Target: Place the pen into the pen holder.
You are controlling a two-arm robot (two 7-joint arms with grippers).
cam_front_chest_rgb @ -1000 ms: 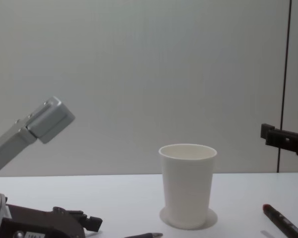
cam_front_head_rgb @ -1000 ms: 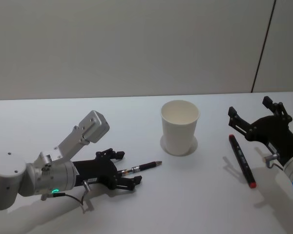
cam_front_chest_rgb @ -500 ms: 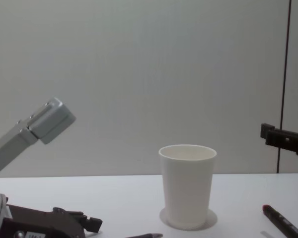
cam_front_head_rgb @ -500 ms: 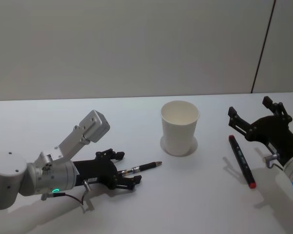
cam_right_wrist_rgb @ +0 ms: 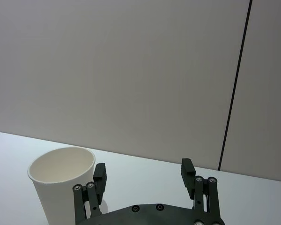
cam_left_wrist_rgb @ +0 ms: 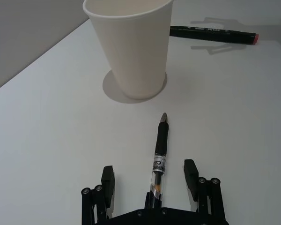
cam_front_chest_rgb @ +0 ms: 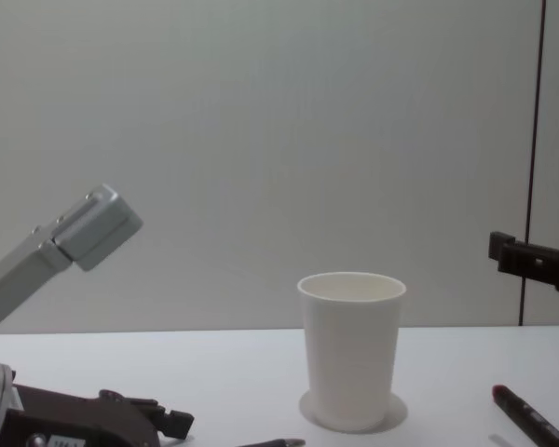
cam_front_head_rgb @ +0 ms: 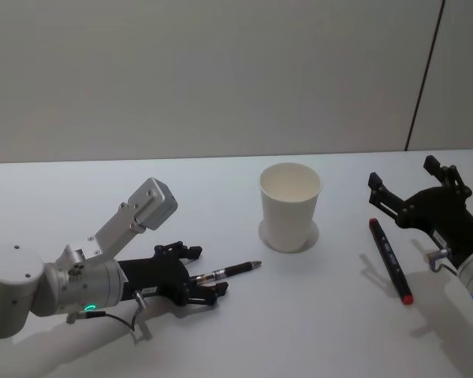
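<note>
A black pen (cam_front_head_rgb: 229, 270) with a clear barrel section lies flat on the white table, its tip pointing at the pen holder (cam_front_head_rgb: 290, 206), a plain white paper cup standing upright. My left gripper (cam_front_head_rgb: 201, 274) rests low over the table, open, with one finger on each side of the pen's rear end. In the left wrist view the pen (cam_left_wrist_rgb: 160, 147) runs out from between the fingers of the left gripper (cam_left_wrist_rgb: 149, 168) toward the cup (cam_left_wrist_rgb: 131, 47). My right gripper (cam_front_head_rgb: 404, 175) hangs open at the right, clear of the cup (cam_right_wrist_rgb: 61, 183).
A black marker (cam_front_head_rgb: 389, 258) with a red end lies on the table (cam_front_head_rgb: 315, 331) right of the cup, beneath the right gripper. A grey wall stands behind the table. The left arm's silver elbow link (cam_front_chest_rgb: 84, 228) rises at the left.
The left gripper has sunk very slightly toward the table around the pen. The pen, the cup and the right arm have not moved.
</note>
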